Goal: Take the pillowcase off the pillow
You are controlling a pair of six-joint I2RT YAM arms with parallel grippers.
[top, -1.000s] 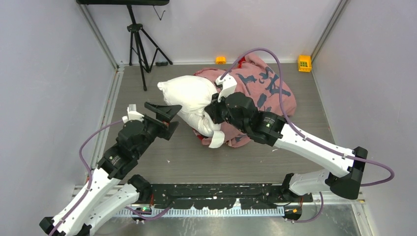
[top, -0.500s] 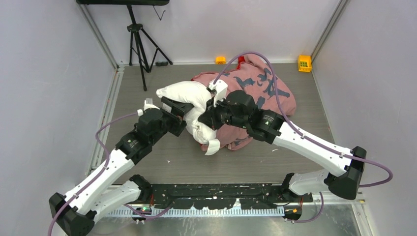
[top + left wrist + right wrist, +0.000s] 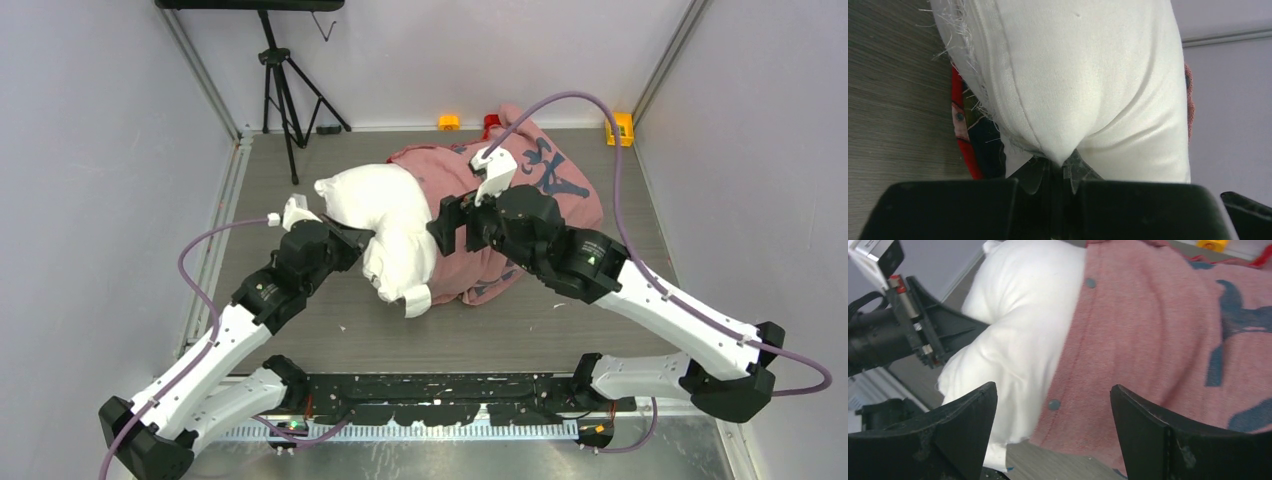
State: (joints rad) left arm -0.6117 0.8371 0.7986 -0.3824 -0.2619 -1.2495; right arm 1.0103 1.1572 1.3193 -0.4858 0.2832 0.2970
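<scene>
The white pillow [image 3: 385, 205] lies mid-table, its left half bare and its right half inside the pillowcase [image 3: 565, 175], which shows its faded pink reverse with blue blotches. My left gripper [image 3: 360, 238] is shut on a pinch of the pillow [image 3: 1073, 75] at its left side; a red printed strip of pillowcase [image 3: 959, 115] shows under it. My right gripper [image 3: 450, 222] hangs open just above the pillowcase's open edge, holding nothing. In the right wrist view the right gripper [image 3: 1053, 395] straddles the seam where pillow [image 3: 1018, 315] meets pillowcase [image 3: 1148, 340], whose edge carries snap buttons [image 3: 1090, 283].
A black tripod [image 3: 285, 90] stands at the back left. Two yellow blocks [image 3: 449, 122] [image 3: 620, 127] and a small red piece [image 3: 490, 122] sit along the back wall. Grey walls close in on both sides.
My left gripper reached in and shut on the pillow's left side. My right gripper let go, opened, and drew back to the right above the pillowcase. The pillow shifted slightly left.
</scene>
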